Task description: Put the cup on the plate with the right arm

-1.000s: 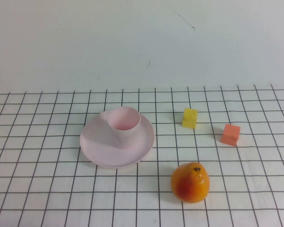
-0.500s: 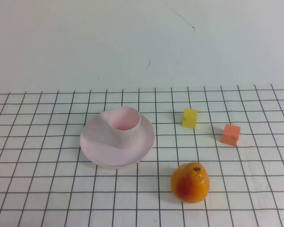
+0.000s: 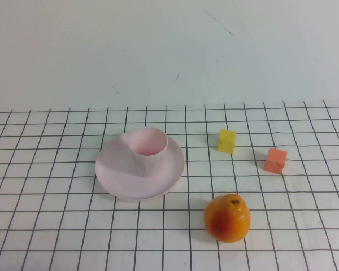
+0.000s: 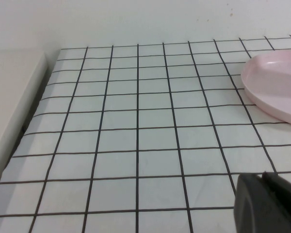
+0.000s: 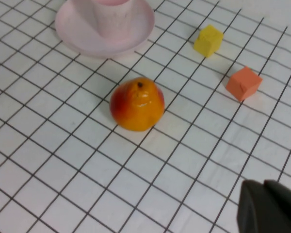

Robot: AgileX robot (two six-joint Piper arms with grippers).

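The pale pink cup (image 3: 147,150) stands upright on the pale pink plate (image 3: 116,175), toward its far right side. In the right wrist view the cup (image 5: 110,14) and plate (image 5: 77,29) sit at the frame's edge. The plate's rim shows in the left wrist view (image 4: 276,87). Neither arm shows in the high view. My right gripper (image 5: 263,187) is shut and empty, held back from the orange fruit. My left gripper (image 4: 262,177) is shut and empty, over bare grid cloth beside the plate.
An orange fruit (image 3: 227,218) lies in front of the plate to the right, also in the right wrist view (image 5: 137,104). A yellow cube (image 3: 226,140) and an orange-red cube (image 3: 276,160) sit further right. The cloth's left edge (image 4: 34,111) drops off.
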